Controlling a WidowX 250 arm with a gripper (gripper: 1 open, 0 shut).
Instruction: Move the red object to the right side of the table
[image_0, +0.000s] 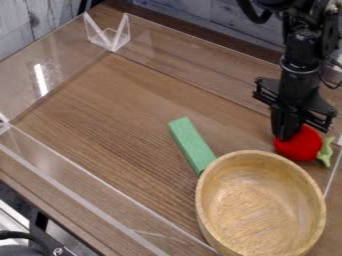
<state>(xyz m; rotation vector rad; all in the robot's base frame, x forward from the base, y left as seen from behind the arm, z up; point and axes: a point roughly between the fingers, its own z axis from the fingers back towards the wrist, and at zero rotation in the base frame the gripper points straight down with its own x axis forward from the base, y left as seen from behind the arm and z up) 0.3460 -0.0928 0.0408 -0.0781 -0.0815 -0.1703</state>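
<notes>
The red object (302, 144) sits at the right edge of the table (107, 110), close to the clear wall there. It is round and bright red, with a bit of light green at its right side. The black claw (290, 130) points straight down from above and its fingers are pinching the red object at the top. The red object is low, at the table top or just above it; which one is hard to tell.

A round wooden bowl (261, 205) stands in the near right corner of the table, just in front of the red object. A green block (191, 144) lies flat near the middle, touching or almost touching the bowl's left rim. A small clear stand (107, 31) is at the far left corner.
</notes>
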